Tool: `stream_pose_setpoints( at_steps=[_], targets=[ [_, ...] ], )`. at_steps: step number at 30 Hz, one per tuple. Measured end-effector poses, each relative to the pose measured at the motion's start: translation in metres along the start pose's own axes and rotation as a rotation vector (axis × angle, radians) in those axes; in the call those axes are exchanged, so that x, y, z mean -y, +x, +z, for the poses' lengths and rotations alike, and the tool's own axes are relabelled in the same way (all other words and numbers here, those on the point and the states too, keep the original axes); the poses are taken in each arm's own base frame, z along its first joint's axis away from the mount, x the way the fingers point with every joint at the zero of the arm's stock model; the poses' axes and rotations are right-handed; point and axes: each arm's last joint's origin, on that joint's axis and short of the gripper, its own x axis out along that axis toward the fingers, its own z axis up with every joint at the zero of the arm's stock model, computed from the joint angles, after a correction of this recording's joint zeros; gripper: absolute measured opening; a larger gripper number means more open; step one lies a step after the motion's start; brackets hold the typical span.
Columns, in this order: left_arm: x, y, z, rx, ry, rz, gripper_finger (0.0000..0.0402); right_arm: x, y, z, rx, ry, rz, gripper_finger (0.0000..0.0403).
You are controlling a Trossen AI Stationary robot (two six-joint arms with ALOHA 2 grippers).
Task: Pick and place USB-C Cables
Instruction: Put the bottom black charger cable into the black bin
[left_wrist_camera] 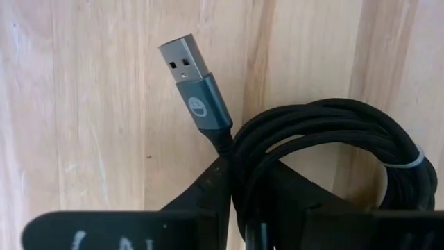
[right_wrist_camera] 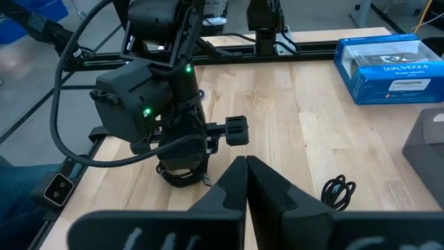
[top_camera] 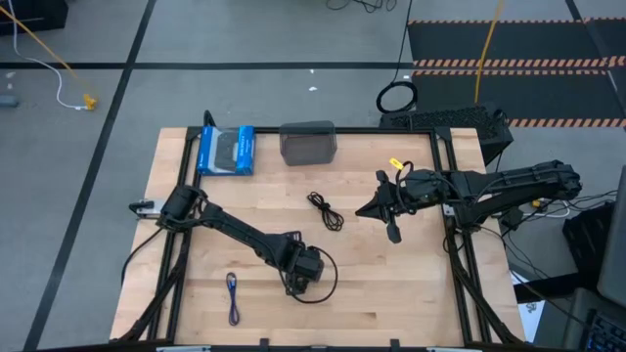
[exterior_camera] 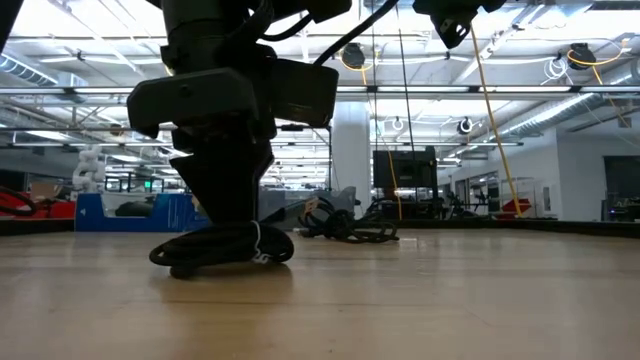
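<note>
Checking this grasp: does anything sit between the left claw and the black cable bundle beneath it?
Nothing visible does. The left claw is down on the black coiled cable, its fingers straddling the coil on the bare wooden table.

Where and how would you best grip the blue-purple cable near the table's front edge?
The blue-purple cable lies flat as a long, thin bundle, so grip its middle from straight above, fingers across its narrow width. The left gripper, down at a black cable coil, looks nearest.
</note>
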Motion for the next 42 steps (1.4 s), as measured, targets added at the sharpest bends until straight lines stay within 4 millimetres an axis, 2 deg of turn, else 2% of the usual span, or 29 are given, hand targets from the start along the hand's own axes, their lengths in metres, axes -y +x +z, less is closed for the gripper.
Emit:
stream_pose_setpoints(
  at_steps=[5,13,22,29,35,42],
  targets=[
    [-0.006,-0.008,0.0,-0.001,0.008,0.009,0.007,0.0,0.0,0.0,0.0,-0.001,0.0,0.0],
    [-0.032,-0.054,0.002,0.042,0.022,0.004,0.0069,0.001,0.003,-0.008,-0.02,-0.023,-0.002,0.0],
    [-0.086,-0.12,-0.001,0.171,0.003,0.128,0.0069,0.002,0.004,-0.012,-0.032,-0.111,-0.002,0.0],
    [-0.135,-0.156,-0.004,0.283,-0.064,0.274,0.0069,0.002,0.004,-0.012,-0.036,-0.175,-0.001,0.0],
    [-0.179,-0.162,-0.005,0.289,-0.191,0.361,0.0069,0.002,0.004,-0.012,-0.036,-0.233,0.0,0.0],
    [-0.228,-0.16,0.001,0.327,-0.223,0.433,0.0069,0.002,0.004,-0.014,-0.048,-0.295,0.001,0.0]
  ],
)
